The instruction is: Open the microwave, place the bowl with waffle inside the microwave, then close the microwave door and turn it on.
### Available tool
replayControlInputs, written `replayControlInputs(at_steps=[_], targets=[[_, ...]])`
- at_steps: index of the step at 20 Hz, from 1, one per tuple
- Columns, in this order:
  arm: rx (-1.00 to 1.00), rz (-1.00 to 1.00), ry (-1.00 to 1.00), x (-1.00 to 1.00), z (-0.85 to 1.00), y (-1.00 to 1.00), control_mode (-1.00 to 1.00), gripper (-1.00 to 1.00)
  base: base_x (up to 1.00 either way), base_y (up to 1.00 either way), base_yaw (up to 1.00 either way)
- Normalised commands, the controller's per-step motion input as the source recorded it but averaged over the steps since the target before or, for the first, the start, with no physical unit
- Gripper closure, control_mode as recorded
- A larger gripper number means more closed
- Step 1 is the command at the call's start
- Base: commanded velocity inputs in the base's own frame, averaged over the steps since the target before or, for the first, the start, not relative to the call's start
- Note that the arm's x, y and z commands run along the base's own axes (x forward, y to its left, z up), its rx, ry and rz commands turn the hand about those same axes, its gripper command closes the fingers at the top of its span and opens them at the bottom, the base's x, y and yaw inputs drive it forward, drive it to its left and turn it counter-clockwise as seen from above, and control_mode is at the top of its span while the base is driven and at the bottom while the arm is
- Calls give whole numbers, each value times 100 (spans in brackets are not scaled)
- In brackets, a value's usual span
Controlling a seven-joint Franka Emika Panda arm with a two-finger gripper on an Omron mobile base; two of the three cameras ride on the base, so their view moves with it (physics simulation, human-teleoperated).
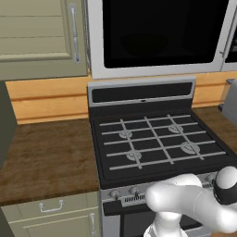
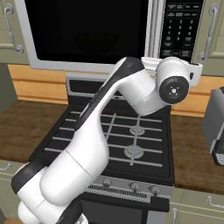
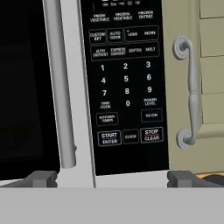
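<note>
The microwave (image 1: 157, 69) hangs above the stove, and the microwave door (image 2: 87, 35) is shut, its black window showing nothing inside. The door's vertical bar handle (image 3: 59, 87) runs down the left of the hand view. Beside the handle is the dark button panel (image 3: 127, 87), with the START pad (image 3: 109, 138) low on it. My gripper (image 3: 113, 179) is open, its fingertips (image 3: 41, 178) spread wide just in front of the panel's lower edge, touching nothing. The bowl and the waffle are out of view.
A black gas stove (image 1: 157, 139) sits below the microwave, with wooden counter (image 1: 46, 157) to its left. An olive cabinet door with a curved handle (image 3: 192, 87) adjoins the panel's right side. A grey appliance (image 2: 216, 127) stands on the right counter.
</note>
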Motion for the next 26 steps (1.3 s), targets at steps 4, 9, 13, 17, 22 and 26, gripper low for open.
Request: replayControlInputs(at_steps=[4, 9, 13, 17, 22, 26], targets=[[0, 0, 0, 28, -9, -19, -100, -100, 0, 0, 0], [0, 0, 0, 23, -18, -5, -100, -100, 0, 0, 0], [0, 0, 0, 27, -5, 0, -100, -100, 0, 0, 0], [0, 0, 0, 25, 0, -1, -100, -100, 0, 0, 0], [0, 0, 0, 18, 0, -15, -100, -100, 0, 0, 0], [0, 0, 0, 7, 0, -29, -100, -100, 0, 0, 0]])
